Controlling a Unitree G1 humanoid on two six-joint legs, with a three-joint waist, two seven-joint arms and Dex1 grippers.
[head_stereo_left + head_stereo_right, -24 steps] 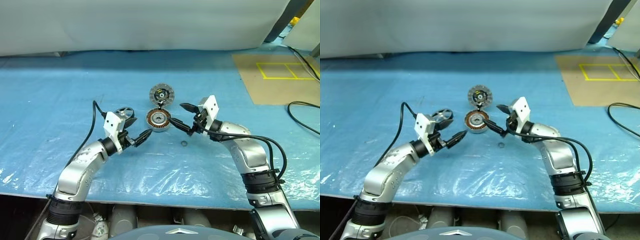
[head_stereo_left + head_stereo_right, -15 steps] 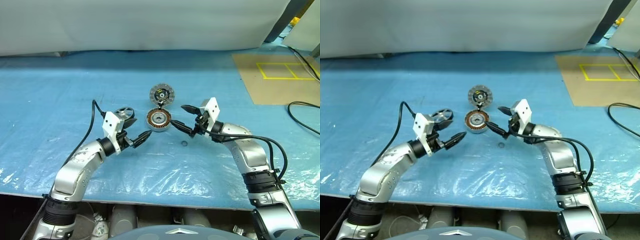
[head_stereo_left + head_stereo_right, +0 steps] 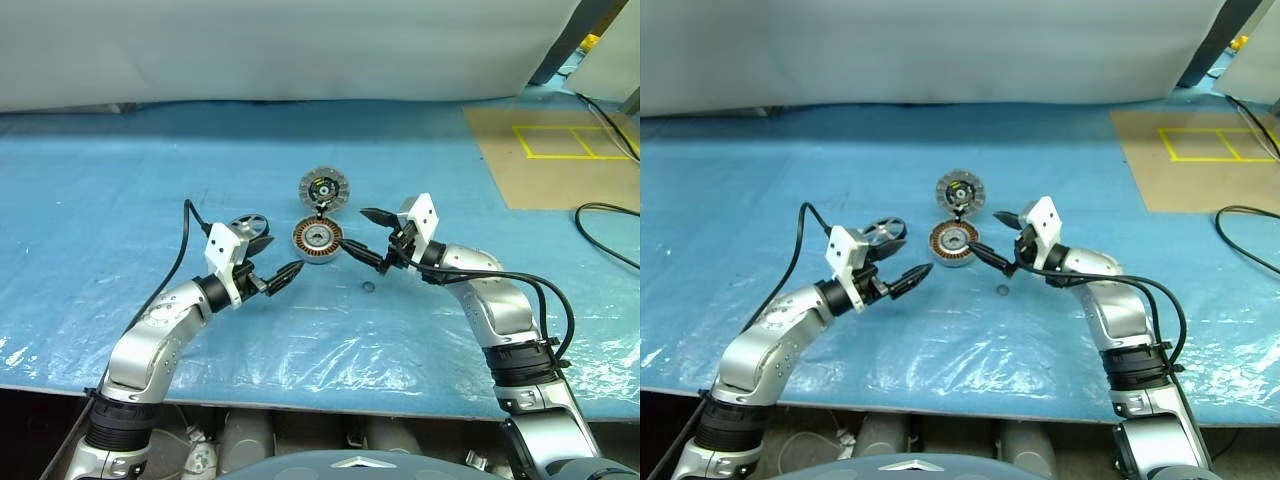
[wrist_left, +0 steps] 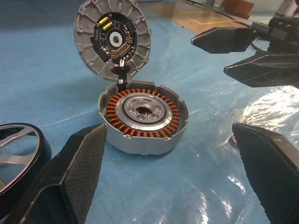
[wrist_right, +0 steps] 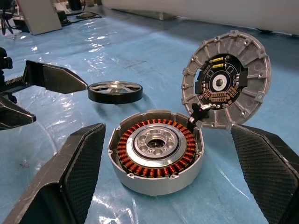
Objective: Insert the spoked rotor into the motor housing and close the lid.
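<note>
Both arms have settled: across the last second the left gripper (image 3: 278,267) has eased back slightly toward the robot and the right gripper (image 3: 366,236) has shifted only slightly, while the parts on the blue plastic sheet (image 3: 120,180) lie where they lay before. Neither part has been picked up, so the insertion appears not yet begun; the grippers seem poised on either side of the work rather than engaged with it.

Left gripper: fingers spread wide, empty, hovering just in front of the spoked rotor (image 3: 249,225) and to the left of the motor housing (image 3: 317,239). Right gripper: fingers likewise spread wide, empty, hovering just to the right of the housing, one fingertip near its rim; contact cannot be judged.

The motor housing sits flat on the sheet between the two grippers, a silver-walled cup with a ring of copper-brown windings around a pale, bored centre plate. The lid (image 5: 228,80) stands tilted up at the housing's far edge, joined to it by a short dark link, its inner face toward the robot: grey radial ribs around a black circuit disc with yellow components. The spoked rotor lies flat and apart to the housing's left, black rim with shiny silver spokes. A small dark ring (image 3: 368,287) lies on the sheet nearer the robot, below the right gripper.
</note>
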